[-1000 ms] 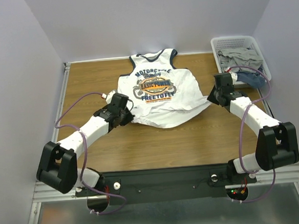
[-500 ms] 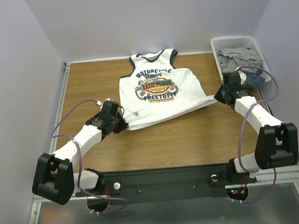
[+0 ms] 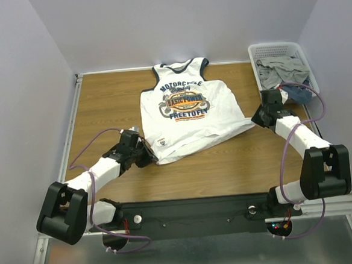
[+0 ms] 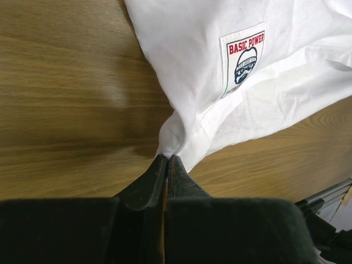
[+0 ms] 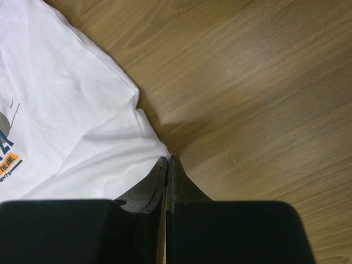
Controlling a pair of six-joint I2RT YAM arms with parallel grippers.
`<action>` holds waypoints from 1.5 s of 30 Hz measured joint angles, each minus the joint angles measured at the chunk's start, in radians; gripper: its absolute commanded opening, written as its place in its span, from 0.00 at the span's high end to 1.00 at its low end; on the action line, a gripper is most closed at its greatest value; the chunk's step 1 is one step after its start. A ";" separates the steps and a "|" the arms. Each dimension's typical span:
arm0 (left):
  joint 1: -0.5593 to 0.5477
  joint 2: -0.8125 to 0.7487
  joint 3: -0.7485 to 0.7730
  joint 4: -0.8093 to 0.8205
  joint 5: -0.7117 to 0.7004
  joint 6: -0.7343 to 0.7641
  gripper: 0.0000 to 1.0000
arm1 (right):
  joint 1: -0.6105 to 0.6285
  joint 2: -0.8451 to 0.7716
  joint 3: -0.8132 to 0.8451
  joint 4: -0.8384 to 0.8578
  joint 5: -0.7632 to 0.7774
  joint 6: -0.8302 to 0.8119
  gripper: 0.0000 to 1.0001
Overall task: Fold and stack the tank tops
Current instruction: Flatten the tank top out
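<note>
At the near side of the table point(image 3: 101, 101), the left gripper point(image 4: 166, 158) is clamped shut on the bottom left corner of the tank top point(image 3: 190, 116), the white cloth bunching into a small knot right at its fingertips. A sewn "BASIC POWER" label point(image 4: 242, 58) sits just beyond that pinch. Across the table, the right gripper point(image 5: 168, 159) is closed too, with the bottom right corner of the shirt nipped between its tips.

In the past second both arms have drawn those corners apart and toward the robot. The left gripper has come well back toward the near edge, and the hem, which had been slack and rumpled, now lies mostly flat.

From above, the shirt lies print up in the middle of the table, hem nearest the arms and navy neckline toward the far edge. Its left corner sits nearer the robot than its right, so the hem runs at a slant. A few creases remain near the lower edge.

The spreading step looks close to finished, and folding has not begun. At the far right corner, a white basket point(image 3: 277, 44) holds more crumpled clothes point(image 3: 283, 70).
</note>
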State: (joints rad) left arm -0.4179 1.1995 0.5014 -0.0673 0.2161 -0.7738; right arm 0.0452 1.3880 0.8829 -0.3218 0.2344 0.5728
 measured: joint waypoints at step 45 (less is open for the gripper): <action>0.203 -0.188 0.063 -0.225 -0.119 -0.008 1.00 | 0.000 0.002 -0.081 0.000 0.020 -0.002 1.00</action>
State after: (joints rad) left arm -0.2150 1.0119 0.5648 -0.2928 0.0967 -0.7822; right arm 0.0452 1.3899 0.8017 -0.3214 0.2543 0.5709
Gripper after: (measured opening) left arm 0.055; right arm 0.030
